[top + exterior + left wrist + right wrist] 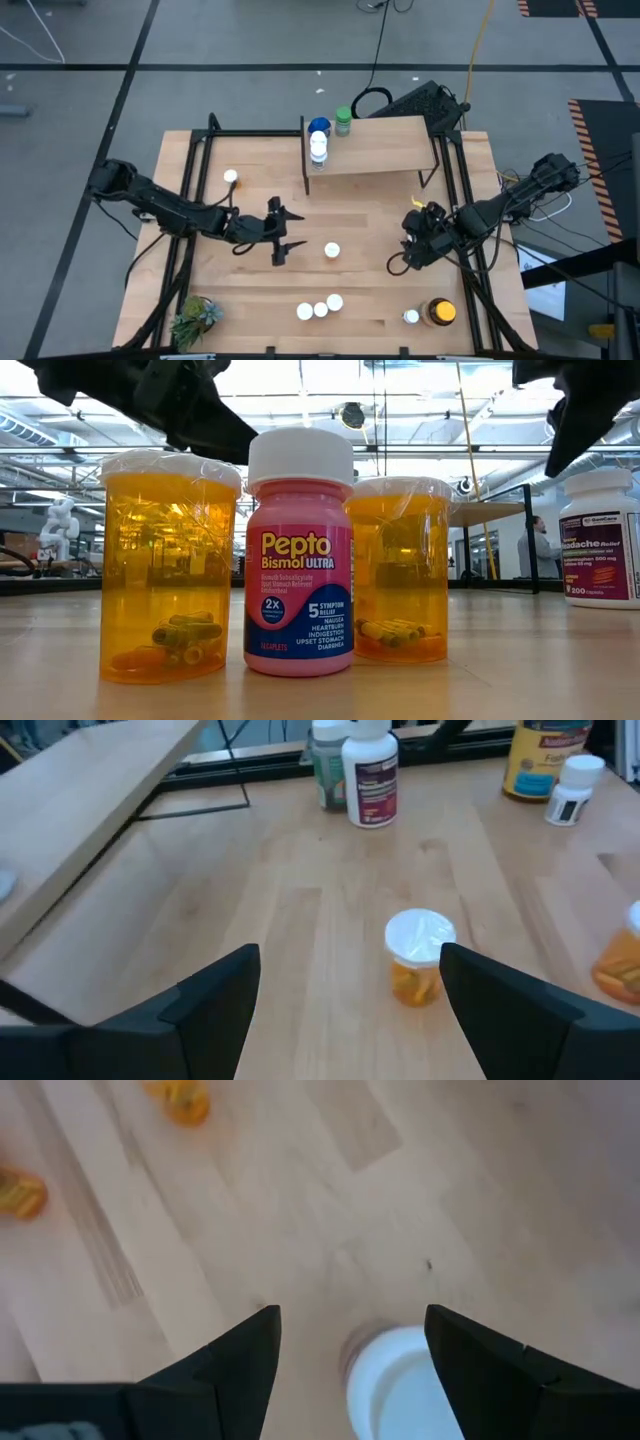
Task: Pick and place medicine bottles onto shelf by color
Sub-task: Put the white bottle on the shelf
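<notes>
- The left gripper [283, 232] hangs well above the mid worktop [370, 210], jaws spread wide and empty. In its wrist view the orange bottle [420, 958] with a white cap stands upright just ahead of the fingers, a little toward one of them.
- Judged step: the left arm's approach to this bottle. Centre the gap on the cap before advancing, so that neither finger clips the bottle and topples it.
- Lower until the fingers sit below the cap, on the body, then close. The body looks light and smooth; a high grip may slip.
- The right gripper [418, 240] hovers at right of centre, jaws apart. A white cap [405, 1385] shows between its fingers in its wrist view, below them and not gripped.
- The shelf [375, 146] stands at the far edge. It carries a blue-capped bottle [319, 127], a green-capped bottle [343, 120] and a white bottle [318, 151] at its left end.
- Three white-capped bottles [320, 308] stand at the near edge; an amber jar [440, 313] is at near right.
- Place the orange bottle apart from that group, and lift it clear of the shelf edge before moving in.
</notes>
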